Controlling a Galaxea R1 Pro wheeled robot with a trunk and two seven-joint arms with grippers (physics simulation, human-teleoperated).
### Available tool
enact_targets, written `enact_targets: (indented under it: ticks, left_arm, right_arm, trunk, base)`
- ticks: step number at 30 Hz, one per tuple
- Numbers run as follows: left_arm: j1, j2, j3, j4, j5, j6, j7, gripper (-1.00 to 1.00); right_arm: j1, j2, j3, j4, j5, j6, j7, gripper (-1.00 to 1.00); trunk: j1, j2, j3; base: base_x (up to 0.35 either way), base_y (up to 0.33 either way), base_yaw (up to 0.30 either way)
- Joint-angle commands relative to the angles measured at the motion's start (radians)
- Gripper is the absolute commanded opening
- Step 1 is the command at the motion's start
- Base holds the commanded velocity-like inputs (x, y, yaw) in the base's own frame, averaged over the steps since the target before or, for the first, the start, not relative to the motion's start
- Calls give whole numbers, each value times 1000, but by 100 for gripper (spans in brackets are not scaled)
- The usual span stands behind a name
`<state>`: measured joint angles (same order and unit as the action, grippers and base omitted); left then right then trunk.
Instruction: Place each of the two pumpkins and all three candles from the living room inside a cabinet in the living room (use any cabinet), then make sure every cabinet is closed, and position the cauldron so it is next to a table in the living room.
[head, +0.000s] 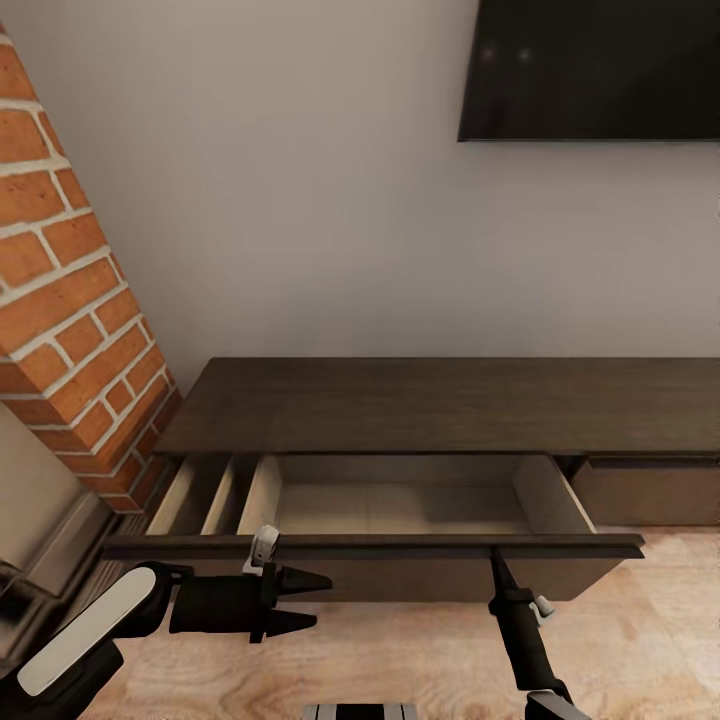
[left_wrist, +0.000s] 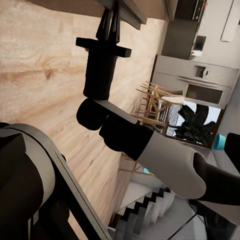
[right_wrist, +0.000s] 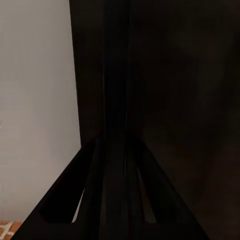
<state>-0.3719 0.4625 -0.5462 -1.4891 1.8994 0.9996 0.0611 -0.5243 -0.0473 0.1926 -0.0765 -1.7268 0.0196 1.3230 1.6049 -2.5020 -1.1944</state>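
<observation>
The cabinet (head: 440, 405) is dark matt wood-grain, its open drawer (head: 400, 505) lined in pale smooth board. The floor (head: 640, 650) is light grained wood, the column (head: 70, 300) rough red brick, the screen (head: 590, 70) glossy black.

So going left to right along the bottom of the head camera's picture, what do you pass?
Left gripper, pointing right beside the drawer front → right gripper, tips up against the front panel of the open drawer. Behind both runs the cabinet.
</observation>
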Motion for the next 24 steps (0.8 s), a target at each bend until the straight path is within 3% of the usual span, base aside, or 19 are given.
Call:
enact_targets:
  ticks: [1, 24]
  left_arm:
    - [-1, 1, -1, 0, 9, 1, 6, 100]
    - [-1, 1, -1, 0, 9, 1, 6, 100]
  right_arm:
    - [0, 0, 19, -1, -10, 6, 8, -100]
    - [0, 0, 19, 0, -10, 6, 8, -100]
  trunk:
    - [0, 0, -1]
    - [0, 0, -1]
  base:
    - [-78, 0, 0]
    - [-81, 0, 0]
